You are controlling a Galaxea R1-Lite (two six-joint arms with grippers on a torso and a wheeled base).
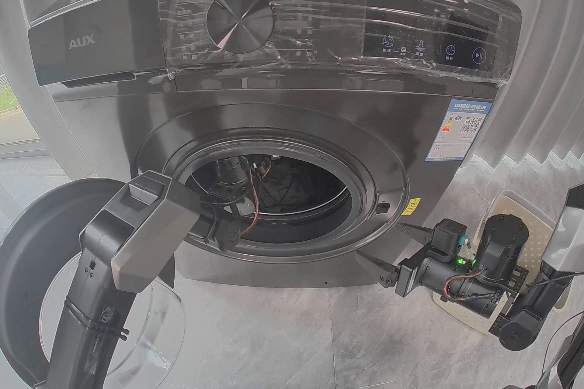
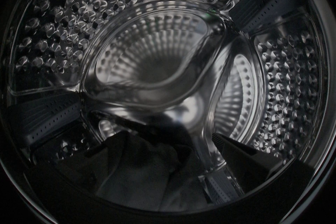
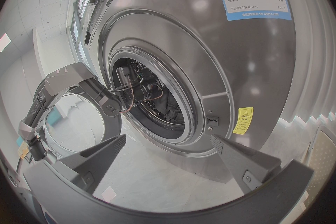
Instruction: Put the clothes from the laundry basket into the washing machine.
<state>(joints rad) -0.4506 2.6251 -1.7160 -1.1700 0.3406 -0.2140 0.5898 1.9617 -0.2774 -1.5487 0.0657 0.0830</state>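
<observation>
Already, some dark clothes (image 2: 140,168) are seen lying at the bottom of the drum (image 2: 105,7) of the washing machine (image 1: 292,98), low in the middle of the left wrist view. So part of the job is judged to be done.

The left gripper (image 2: 166,133) is held inside the drum, just above the clothes. Its fingers are spread wide apart and nothing seems to be gripped (it is dark in there, so this is only a best guess). The right gripper (image 1: 377,238) is seen at the lower right of the head view, outside the machine, wide open with nothing in it.

The laundry basket (image 1: 538,250) is tucked behind that arm at the right edge. Its inside cannot be seen, so it cannot be told whether more clothes are left. The door (image 1: 36,262) is swung open at the lower left.
</observation>
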